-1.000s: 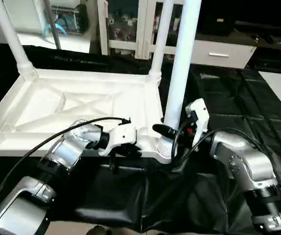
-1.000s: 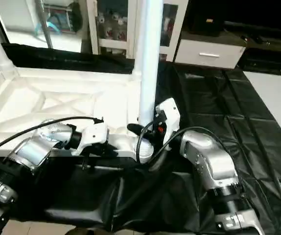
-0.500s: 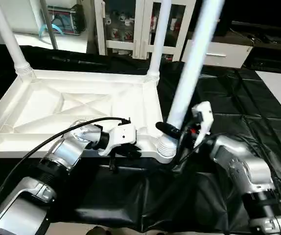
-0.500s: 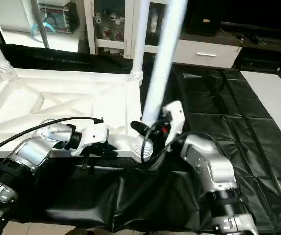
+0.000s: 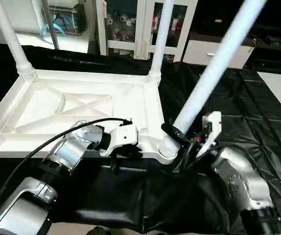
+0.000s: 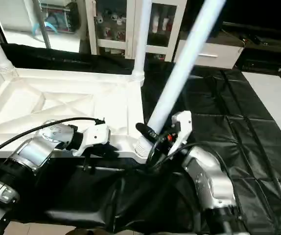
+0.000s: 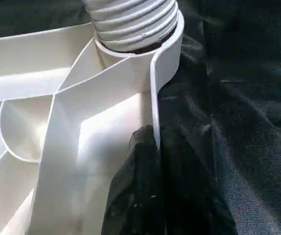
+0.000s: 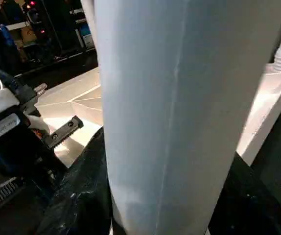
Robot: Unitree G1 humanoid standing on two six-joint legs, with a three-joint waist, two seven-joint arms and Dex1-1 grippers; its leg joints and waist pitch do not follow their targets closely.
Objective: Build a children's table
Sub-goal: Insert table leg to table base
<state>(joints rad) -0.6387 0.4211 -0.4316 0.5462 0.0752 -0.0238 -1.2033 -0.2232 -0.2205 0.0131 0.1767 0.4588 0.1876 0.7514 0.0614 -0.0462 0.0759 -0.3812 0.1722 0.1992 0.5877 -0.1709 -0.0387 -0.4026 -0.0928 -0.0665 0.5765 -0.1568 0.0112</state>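
My work table (image 5: 238, 112) is draped in crinkled black sheeting; behind it stand a white glass-door cabinet (image 5: 130, 27) and a low white drawer unit (image 5: 204, 51). On the sheeting the white tabletop (image 5: 42, 105) lies upside down, its X ribs facing up. Two legs (image 5: 161, 36) stand upright in the far corner sockets. My left forearm and its black cable (image 5: 47, 137) cross in front of the near rim. My left claw (image 7: 152, 147) is pinched shut on that rim, just beside the near right corner socket (image 7: 167, 46), with one finger inside the wall and one outside. My right claw (image 5: 179, 134) is clamped around the base of a third leg (image 5: 214, 68), whose ribbed end sits at that socket. A second ago this leg stood almost upright; now it leans steeply toward my right, and my right claw has turned with it. The tabletop and my left claw have not moved.
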